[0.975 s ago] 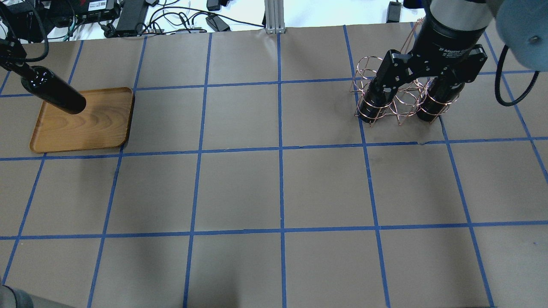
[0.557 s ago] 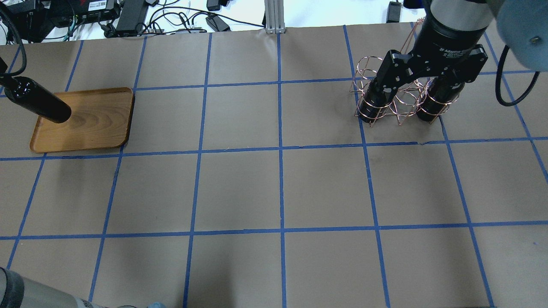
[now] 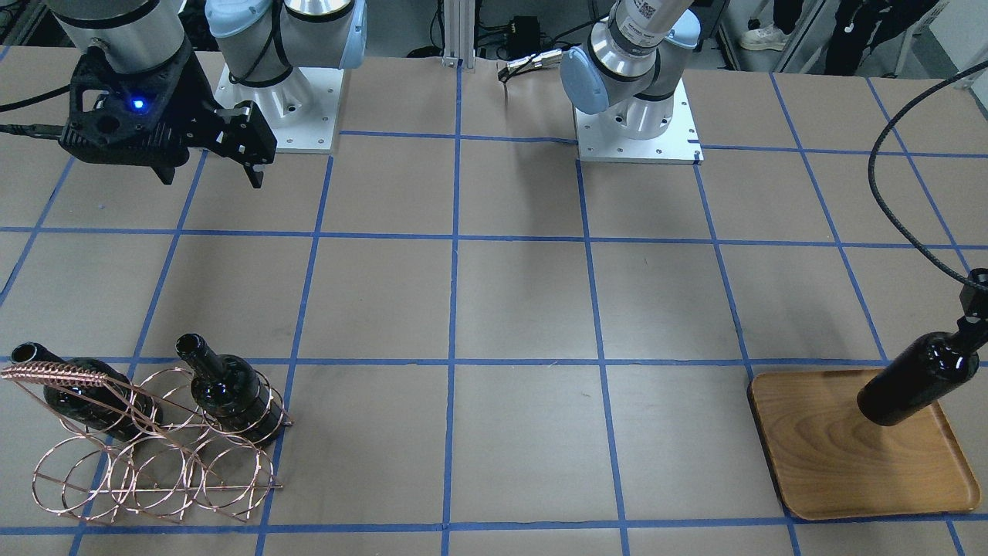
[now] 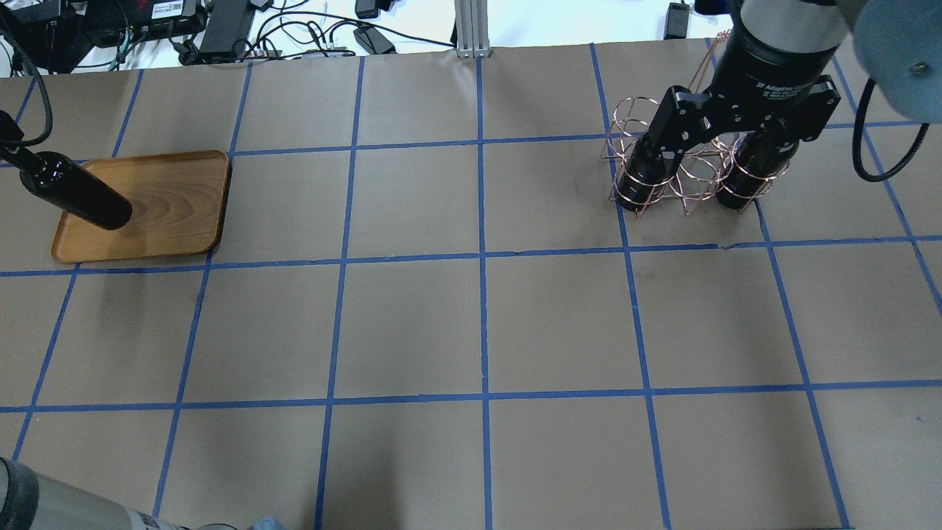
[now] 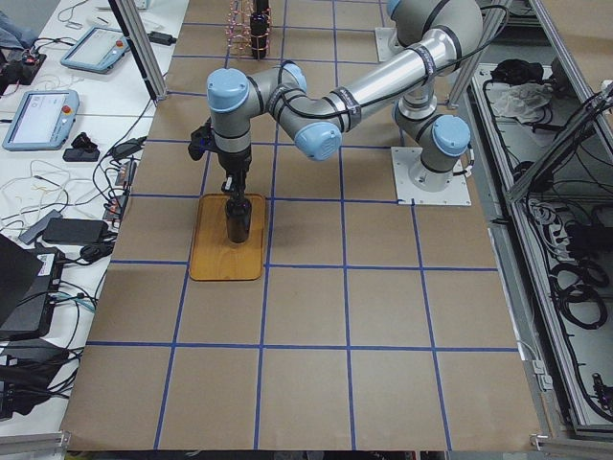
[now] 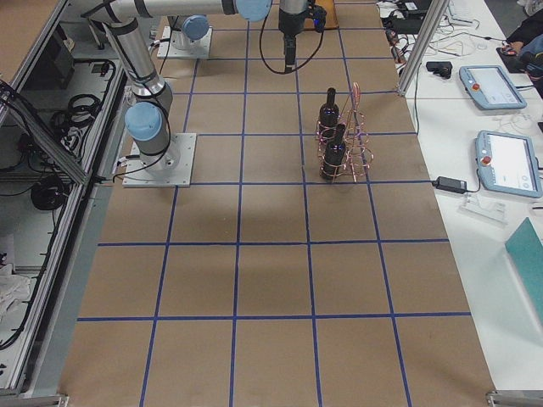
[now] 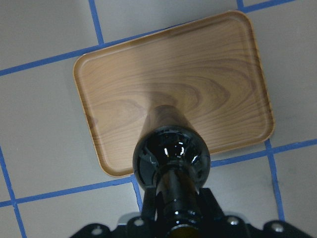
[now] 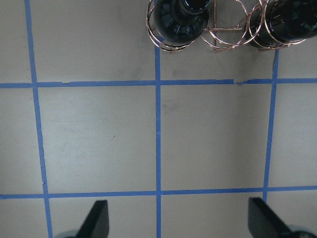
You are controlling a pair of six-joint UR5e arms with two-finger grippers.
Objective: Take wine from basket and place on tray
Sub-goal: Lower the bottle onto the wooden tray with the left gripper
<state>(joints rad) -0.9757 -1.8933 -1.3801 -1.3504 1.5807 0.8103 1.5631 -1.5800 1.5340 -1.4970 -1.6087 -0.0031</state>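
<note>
Left tool [image 7: 179,226] clamps wine [image 7: 171,158] neck over tray [image 7: 213,74]; right tool [image 8: 178,223] wide, empty.

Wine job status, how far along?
One bottle is out of the basket, gripped by the neck in the left hand, low over the tray; contact unclear. Left: set it down, release. Two bottles sit in the basket; right hand is open, empty.

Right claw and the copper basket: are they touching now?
Apart. The front-facing view shows the right claw open, with bare table between it and the basket.
</note>
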